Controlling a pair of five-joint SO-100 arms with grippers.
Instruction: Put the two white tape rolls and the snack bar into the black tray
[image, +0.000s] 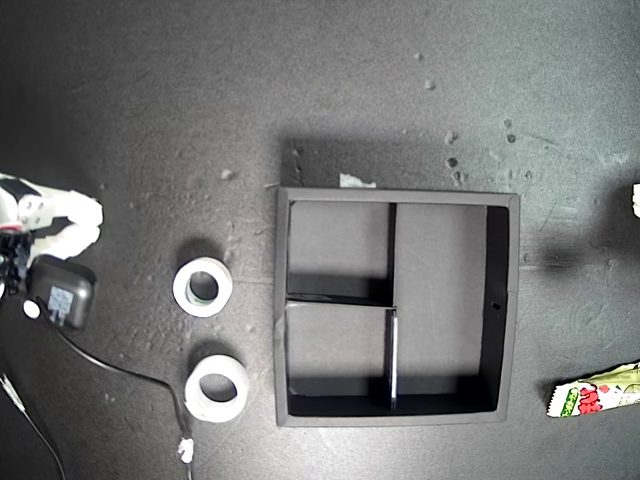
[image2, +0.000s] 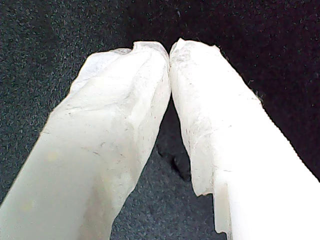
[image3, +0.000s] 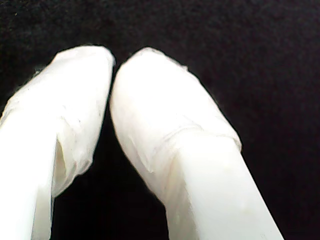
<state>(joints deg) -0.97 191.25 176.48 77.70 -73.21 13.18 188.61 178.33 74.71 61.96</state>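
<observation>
1. Tips of my first gripper (image2: 170, 52) touch, jaws closed on nothing, over dark mat.
2. My second gripper (image3: 112, 65) likewise closed, empty.
3. Black tray (image: 282, 300) at exterior view's centre, all compartments bare.
4. Two white tape rolls left of it: greenish-core roll (image: 203, 287) above, second roll (image: 216, 389) below, apart.
5. Snack bar (image: 597, 393) at exterior view's lower right edge, partly cut off.
6. Black power adapter (image: 63, 291) with cable, exterior view's left.

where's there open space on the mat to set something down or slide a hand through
The widest bare stretch lies above the black tray, across the exterior view's top. Another runs between the tray's right wall and the snack bar. It is crowded at the exterior view's left: two white tape rolls, the power adapter and its cable.
</observation>
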